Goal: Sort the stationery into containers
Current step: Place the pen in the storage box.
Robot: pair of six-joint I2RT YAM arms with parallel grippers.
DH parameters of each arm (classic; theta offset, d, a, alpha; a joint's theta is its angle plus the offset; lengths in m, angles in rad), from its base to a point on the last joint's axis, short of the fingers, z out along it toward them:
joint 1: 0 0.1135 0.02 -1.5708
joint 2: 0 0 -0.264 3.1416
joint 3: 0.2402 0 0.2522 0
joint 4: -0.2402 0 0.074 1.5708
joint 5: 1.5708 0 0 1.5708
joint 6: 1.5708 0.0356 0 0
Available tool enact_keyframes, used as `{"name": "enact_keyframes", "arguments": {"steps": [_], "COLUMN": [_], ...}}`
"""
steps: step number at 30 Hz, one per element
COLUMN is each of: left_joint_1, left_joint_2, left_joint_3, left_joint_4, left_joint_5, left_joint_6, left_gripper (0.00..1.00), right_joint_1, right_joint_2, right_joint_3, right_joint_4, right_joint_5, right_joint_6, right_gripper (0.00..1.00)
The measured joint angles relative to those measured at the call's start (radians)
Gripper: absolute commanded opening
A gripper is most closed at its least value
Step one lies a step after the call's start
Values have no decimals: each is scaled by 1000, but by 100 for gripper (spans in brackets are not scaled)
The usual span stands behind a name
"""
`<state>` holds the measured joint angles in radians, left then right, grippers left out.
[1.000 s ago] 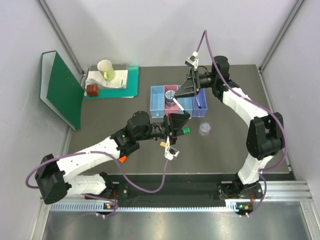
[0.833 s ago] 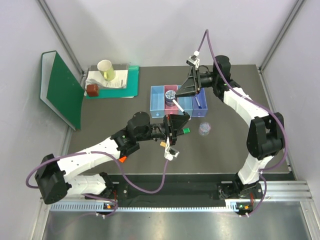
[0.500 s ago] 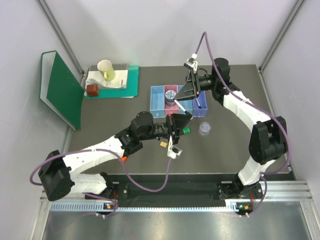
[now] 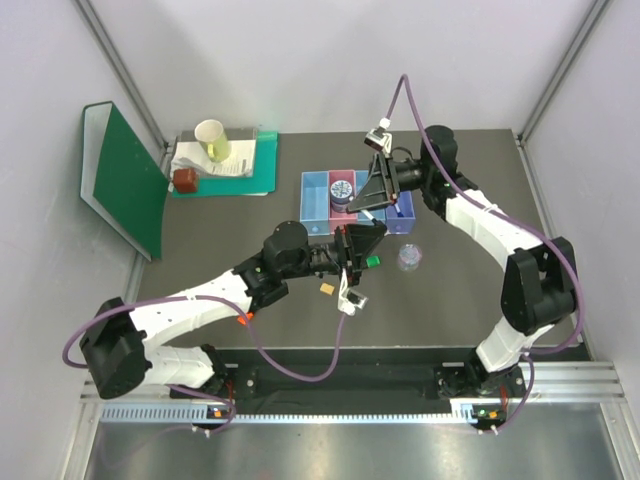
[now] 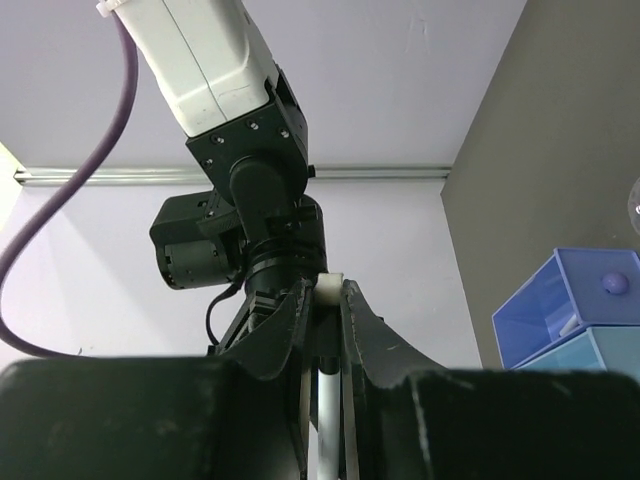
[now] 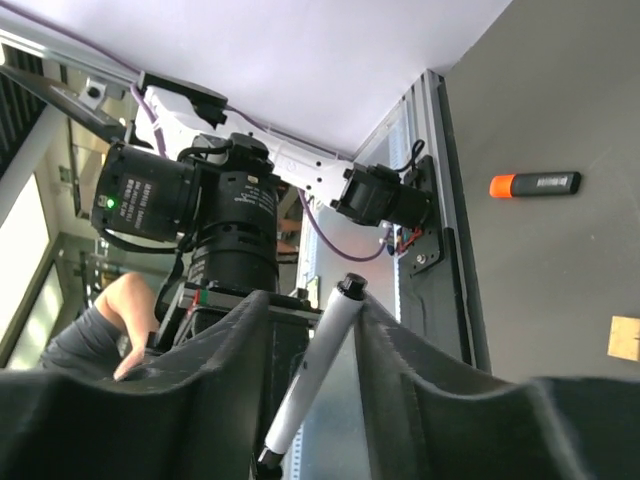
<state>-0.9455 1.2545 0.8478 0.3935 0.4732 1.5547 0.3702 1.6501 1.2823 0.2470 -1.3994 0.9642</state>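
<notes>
A slim white pen [image 5: 326,425] stands between my left gripper [image 5: 327,290] fingers, which are shut on it. My left gripper [image 4: 362,240] meets my right gripper [image 4: 372,192] tip to tip in front of the row of bins [image 4: 315,195]. The same pen [image 6: 318,365] leans across the wide gap of my right gripper [image 6: 315,300], which is open around it. A blue-patterned tin [image 4: 341,189] sits in the pink bin. On the table lie a clear tub [image 4: 409,257], a green-capped highlighter [image 4: 372,261], a tan block [image 4: 325,288] and an orange-capped highlighter [image 4: 243,319].
A green folder [image 4: 125,180] leans at the left wall. A paper cup [image 4: 213,140] and a brown object [image 4: 184,180] sit on papers at the back left. The orange-capped highlighter [image 6: 535,184] and tan block [image 6: 624,337] also show in the right wrist view.
My left gripper has barely moved. The right gripper has moved toward it. The two now meet at the white pen.
</notes>
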Motion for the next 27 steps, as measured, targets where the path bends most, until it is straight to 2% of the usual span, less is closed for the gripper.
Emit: {"name": "enact_keyframes", "arguments": {"steps": [1, 4, 6, 7, 9, 10, 13, 17, 22, 24, 27], "left_joint_1": [0, 0, 0, 0, 0, -1, -1, 0, 0, 0, 0], "left_joint_2": [0, -1, 1, 1, 0, -1, -24, -115, -254, -299, -352], "left_joint_3": [0, 0, -1, -1, -1, -3, -23, -77, -131, -141, -143], "left_joint_4": [0, -8, -34, -37, -38, -39, -58, -117, -215, -260, -348], "left_joint_5": [0, -3, -10, -10, -14, -18, -32, -49, -72, -96, -177], "left_joint_6": [0, -4, 0, 3, 5, 7, -7, -34, -89, -111, -188], "left_gripper": [0, 0, 1, 17, 33, 45, 61, 68, 68, 66, 64], "right_joint_1": [0, 0, 1, 1, 1, 1, -8, -35, -96, -118, -139], "right_joint_2": [0, -1, -5, -7, -7, -7, -7, -4, 36, 72, 145], "right_joint_3": [0, -1, -1, -1, 0, 1, 7, 45, 129, 183, 317], "right_joint_4": [-1, -6, -7, -8, -8, -8, -8, -8, -4, -69, -302], "right_joint_5": [-1, 0, 0, 2, 3, 4, 4, 16, 39, 60, 158], "right_joint_6": [1, 19, 28, 31, 35, 35, 25, 6, -29, -89, -300], "right_gripper": [19, 0, 0, 0, 0, 0, 0, 0, 0, 0, 0]}}
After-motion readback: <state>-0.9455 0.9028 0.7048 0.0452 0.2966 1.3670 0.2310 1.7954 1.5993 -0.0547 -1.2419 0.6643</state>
